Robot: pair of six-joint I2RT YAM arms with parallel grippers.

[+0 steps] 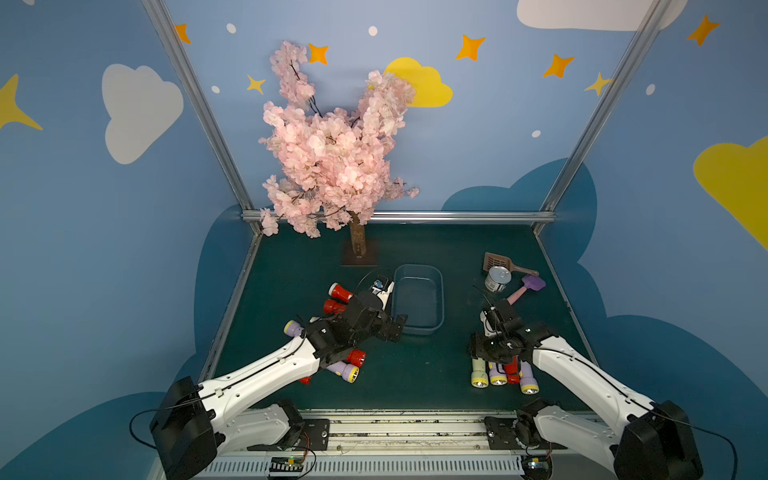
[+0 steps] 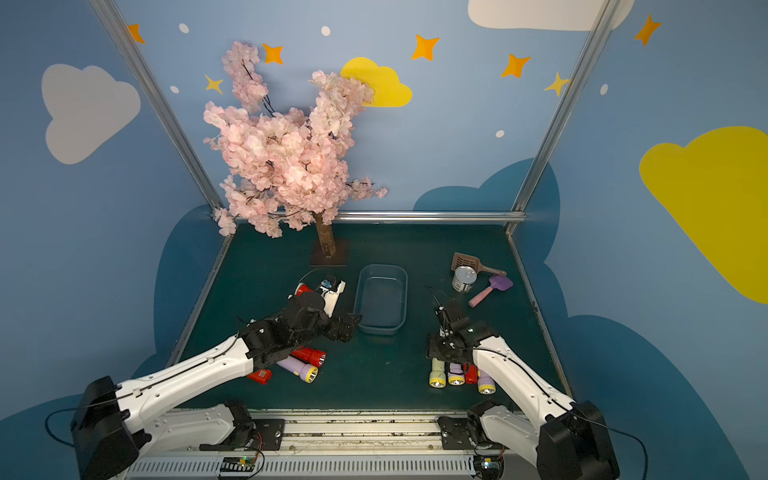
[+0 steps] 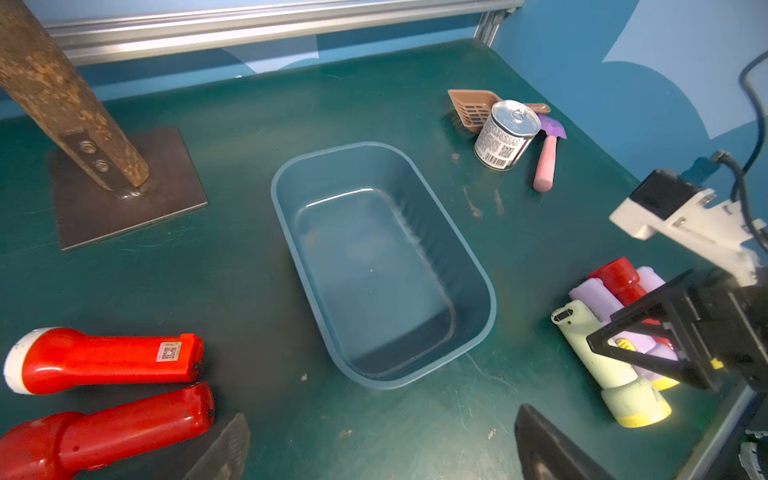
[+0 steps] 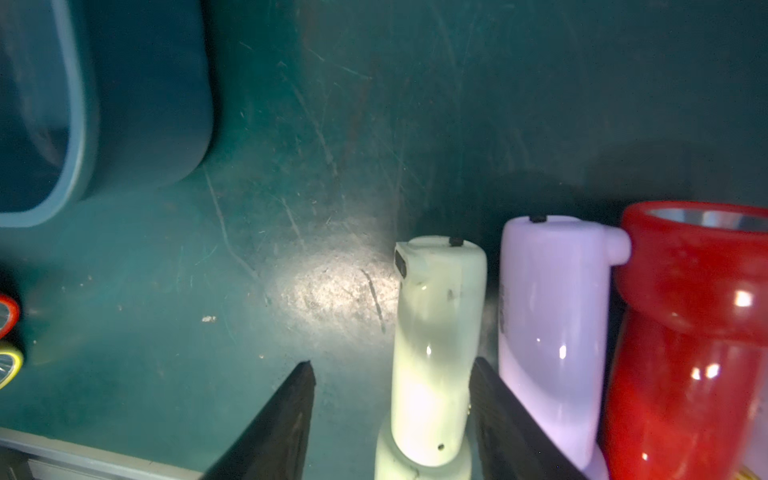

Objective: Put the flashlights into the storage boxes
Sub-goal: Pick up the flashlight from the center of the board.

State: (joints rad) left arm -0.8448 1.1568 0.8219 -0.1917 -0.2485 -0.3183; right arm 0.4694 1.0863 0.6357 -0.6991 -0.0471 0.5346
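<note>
**Right gripper (image 4: pixel 392 361) straddling the pale green flashlight (image 4: pixel 436 332); storage box (image 3: pixel 374 270) showing bare floor**

To the left of the left gripper (image 3: pixel 382 453), two reds are lying side by side. The labelled red flashlight (image 3: pixel 104 359) is carrying a small QR sticker near its butt, print too small to read. The plain red flashlight (image 3: pixel 124 419) is lying just beside it. Behind those jaws, under the arm, a yellow-headed lilac flashlight (image 1: pixel 345 370) is lying against a third red flashlight (image 1: pixel 356 356).

The left jaws are standing spread wide, gripping nothing. The storage box is sitting straight ahead of them, near but apart, rim rounded. Only its own blue-grey floor is showing inside.

From the box across to the right jaws the green mat (image 4: pixel 332 124) is running bare and scratched, box corner well apart from the fingertips.

The right jaws are standing part open around the pale green handle. The outer finger (image 4: pixel 511 415) is sitting right against it, wedged between it and the neighbouring lilac flashlight (image 4: pixel 552 332). The box-side finger (image 4: pixel 282 415) is standing off with a gap, so not clamped. Past the lilac one, a big red flashlight (image 4: pixel 685 353) is pressing against it.

Ahead of the right jaws, toward the far rail (image 1: pixel 415 216), the silver can (image 3: pixel 505 137) is showing a barcode and QR code, lettering unreadable. The brown scoop (image 3: pixel 473 108) and pink-handled spade (image 3: pixel 546 162) are lying just beside it.
</note>
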